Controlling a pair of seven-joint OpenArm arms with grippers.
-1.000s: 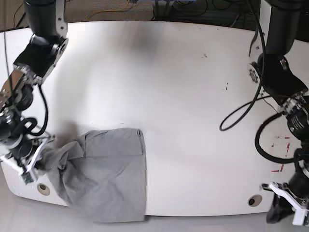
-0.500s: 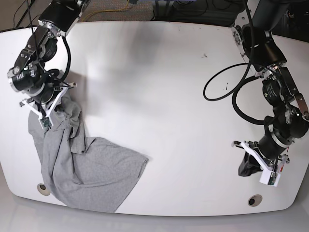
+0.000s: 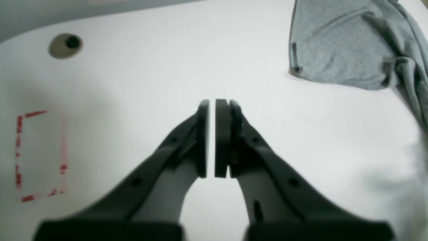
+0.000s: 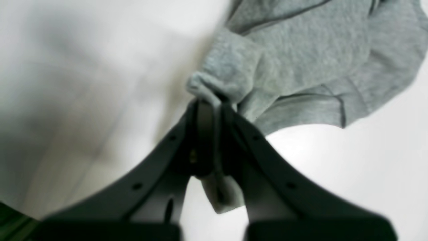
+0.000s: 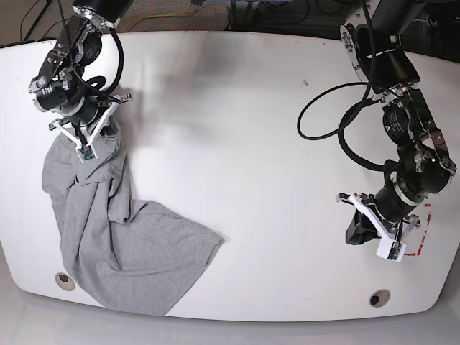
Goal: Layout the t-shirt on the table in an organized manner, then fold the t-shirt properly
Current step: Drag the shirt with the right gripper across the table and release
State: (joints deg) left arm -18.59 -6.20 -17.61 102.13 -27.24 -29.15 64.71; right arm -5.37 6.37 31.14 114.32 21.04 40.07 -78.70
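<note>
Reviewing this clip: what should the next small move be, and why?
Probably the left gripper, shut and empty above the glossy white table, should open and head for the heather-grey cotton t-shirt. Only the right gripper pinches a bunched edge, so the shirt trails crumpled; a second grip would let it spread.

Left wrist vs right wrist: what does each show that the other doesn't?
Left wrist only: the left gripper shut on nothing over the bare table, a round hole and a red tape rectangle, the t-shirt lying apart at upper right.
Right wrist only: the right gripper shut on a bunched fold of the t-shirt.
Both: grey shirt fabric and white tabletop.
</note>
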